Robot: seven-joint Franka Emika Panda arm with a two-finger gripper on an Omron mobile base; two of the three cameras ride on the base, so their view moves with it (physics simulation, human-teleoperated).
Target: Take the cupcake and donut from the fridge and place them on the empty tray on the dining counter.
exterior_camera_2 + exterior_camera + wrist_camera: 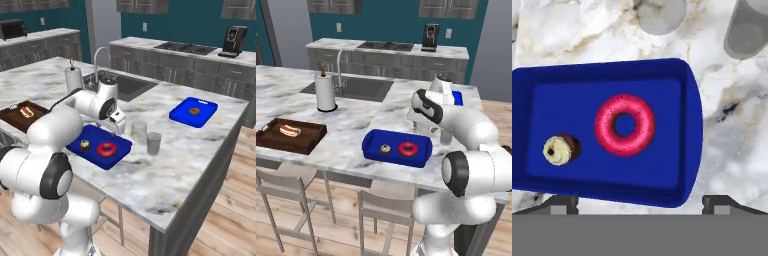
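Observation:
The blue tray (662, 165) lies on the marble dining counter (351, 120) near its front edge. Inside it rest the red-pink donut (607, 125) and, to its left, the small cupcake (559, 150) with a tan top. Both base views also show them in the tray (372, 137): donut (407, 148), cupcake (385, 149). My gripper (639, 205) hangs open just above the tray's near edge, fingers spread wide and holding nothing. From the right base view, the gripper (119, 122) is above the tray's back rim. The fridge is out of view.
Two clear glasses (139, 130) (154, 143) stand just right of the tray. A smaller blue board (195, 111) lies further back. A brown wooden tray (291, 135) holds a hot dog at the left; a paper towel roll (325, 92) and the sink (356, 87) sit behind. Stools line the counter front.

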